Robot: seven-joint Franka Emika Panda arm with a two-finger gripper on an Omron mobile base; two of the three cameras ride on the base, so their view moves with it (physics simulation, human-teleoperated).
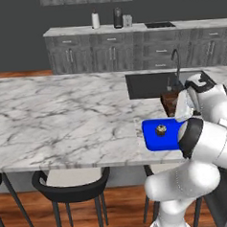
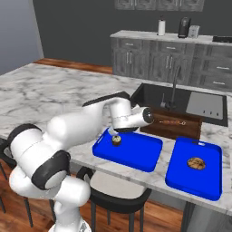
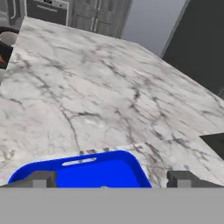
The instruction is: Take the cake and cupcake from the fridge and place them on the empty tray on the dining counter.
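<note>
Two blue trays can be seen on the dining counter (image 2: 45,90), so it's worth noting which one matters. The tray (image 2: 136,152) nearer the arm is the one being used, while the second blue tray (image 2: 199,181) beside it holds a flat round brown thing. The gripper (image 2: 114,132) is held just above the near tray, pointed down, with its jaws spread wide and nothing gripped between them. What looks like the cupcake (image 2: 116,140), going by the pale tan top, is sat on the tray directly beneath the hand, toward the left end in the right base view and apart from the fingertips. Since it's small and roundish, no long axis needs lining up. A straight lift away is probably all that's called for, so it isn't knocked. The cake is judged delivered.
</note>
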